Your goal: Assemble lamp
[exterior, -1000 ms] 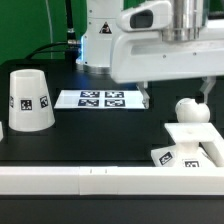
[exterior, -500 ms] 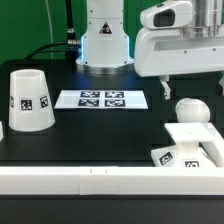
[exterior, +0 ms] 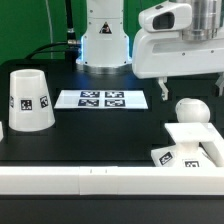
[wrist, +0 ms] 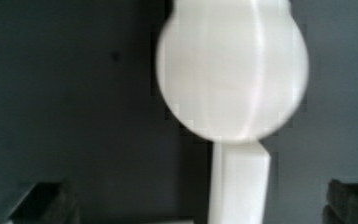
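Having swung toward the exterior view's right over the past second, the end effector (exterior: pixel 191 88) now hangs above the bulb post (exterior: pixel 190 111), jaws spread wide and empty, apparently lined up to straddle it. The post lies on its side behind the square base (exterior: pixel 190 135), at the exterior view's right of the table (exterior: pixel 100 140). Nothing blocks a descent; the shade (exterior: pixel 30 100) sits mouth-down well apart at the exterior view's left, beside the marker board (exterior: pixel 100 99).

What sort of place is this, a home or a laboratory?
Probably a robotics laboratory bench: a white robot arm stands at a black table, which carries the marker board and a lamp shade with printed tags.
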Controlling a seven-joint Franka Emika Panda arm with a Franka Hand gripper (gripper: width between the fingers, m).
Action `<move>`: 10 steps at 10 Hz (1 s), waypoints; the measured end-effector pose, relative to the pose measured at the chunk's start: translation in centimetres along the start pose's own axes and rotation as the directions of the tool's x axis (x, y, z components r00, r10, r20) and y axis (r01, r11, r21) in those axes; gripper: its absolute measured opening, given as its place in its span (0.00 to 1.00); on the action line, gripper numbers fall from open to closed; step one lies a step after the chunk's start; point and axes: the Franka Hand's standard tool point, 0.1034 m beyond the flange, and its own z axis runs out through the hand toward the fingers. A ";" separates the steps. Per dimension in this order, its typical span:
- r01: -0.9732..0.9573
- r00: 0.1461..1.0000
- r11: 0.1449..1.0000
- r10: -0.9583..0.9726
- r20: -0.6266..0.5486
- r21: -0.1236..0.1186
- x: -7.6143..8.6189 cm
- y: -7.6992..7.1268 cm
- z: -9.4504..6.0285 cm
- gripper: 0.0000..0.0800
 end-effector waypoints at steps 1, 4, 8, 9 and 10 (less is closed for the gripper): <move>-0.005 0.999 1.000 0.005 0.053 -0.002 0.3 -0.3 0.2 0.87; -0.004 0.970 1.000 0.008 0.244 -0.015 -0.2 -1.1 1.2 0.87; -0.006 0.864 0.999 0.024 0.502 -0.036 -1.5 -0.9 1.7 0.87; -0.003 0.848 0.999 0.023 0.529 -0.037 -1.5 -1.0 2.1 0.87; -0.002 0.813 0.999 0.026 0.582 -0.041 -2.0 -0.8 2.4 0.87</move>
